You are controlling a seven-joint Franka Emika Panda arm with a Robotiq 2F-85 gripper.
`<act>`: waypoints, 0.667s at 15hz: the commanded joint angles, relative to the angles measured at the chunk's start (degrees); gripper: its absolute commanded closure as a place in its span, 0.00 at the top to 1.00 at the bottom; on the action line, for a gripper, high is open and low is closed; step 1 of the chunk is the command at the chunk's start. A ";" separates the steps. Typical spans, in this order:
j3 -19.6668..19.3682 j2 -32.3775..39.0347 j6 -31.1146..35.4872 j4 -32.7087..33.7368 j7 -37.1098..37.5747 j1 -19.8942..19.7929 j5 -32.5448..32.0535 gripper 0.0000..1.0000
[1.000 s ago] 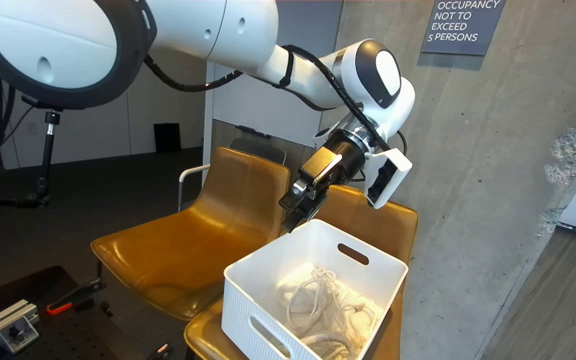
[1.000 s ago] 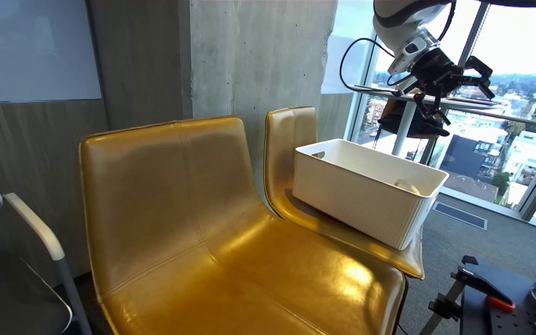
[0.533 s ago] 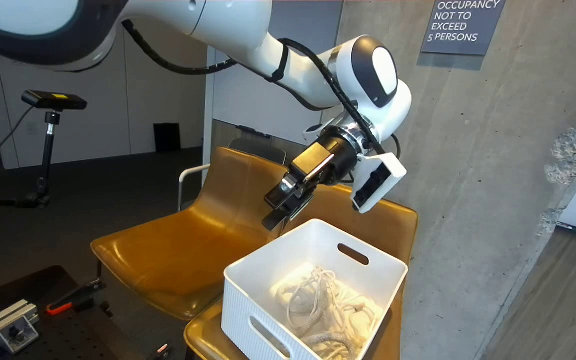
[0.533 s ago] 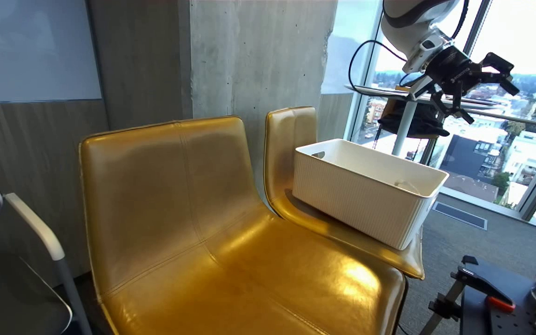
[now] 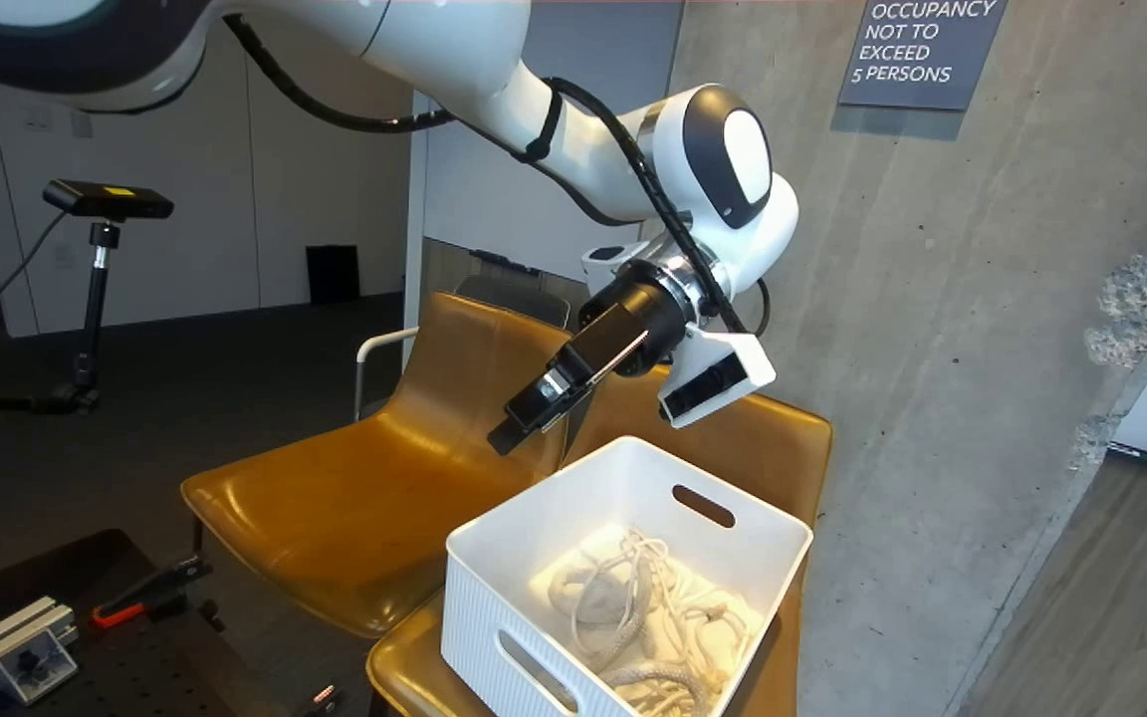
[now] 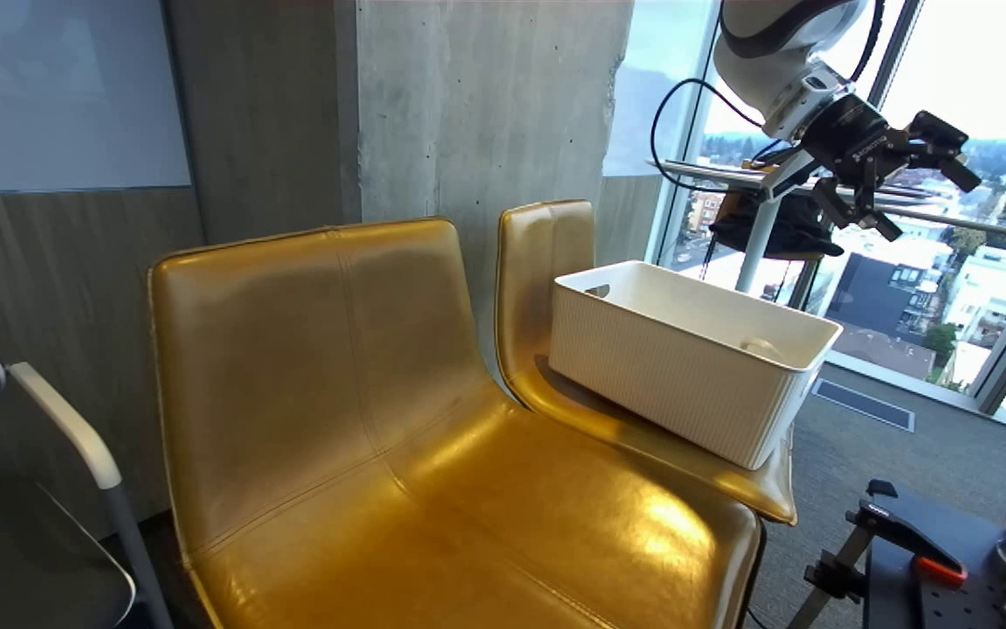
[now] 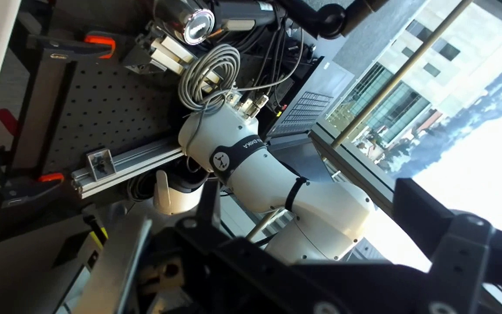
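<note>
Gripper [image 6: 924, 202] was fully released, jaws wide apart, angled dn, higher than white bin [image 6: 669, 384] w/ a gap btwn. Bin sat on tan chair [image 5: 773, 448], pale cords [image 5: 641, 597] piled inside; 2nd tan chair [image 6: 311, 349] stood just beside.

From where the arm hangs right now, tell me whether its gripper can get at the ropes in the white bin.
Probably yes, after turning more steeply downward: the gripper hangs open and empty, and nothing covers the ropes in the lidless white bin.
</note>
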 commanded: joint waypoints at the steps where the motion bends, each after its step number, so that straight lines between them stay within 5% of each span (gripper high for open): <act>1: 2.20 -1.98 6.74 -3.60 -4.77 -1.28 3.52 1.00; 10: 1.87 -8.82 43.55 -20.44 -2.61 0.18 5.30 1.00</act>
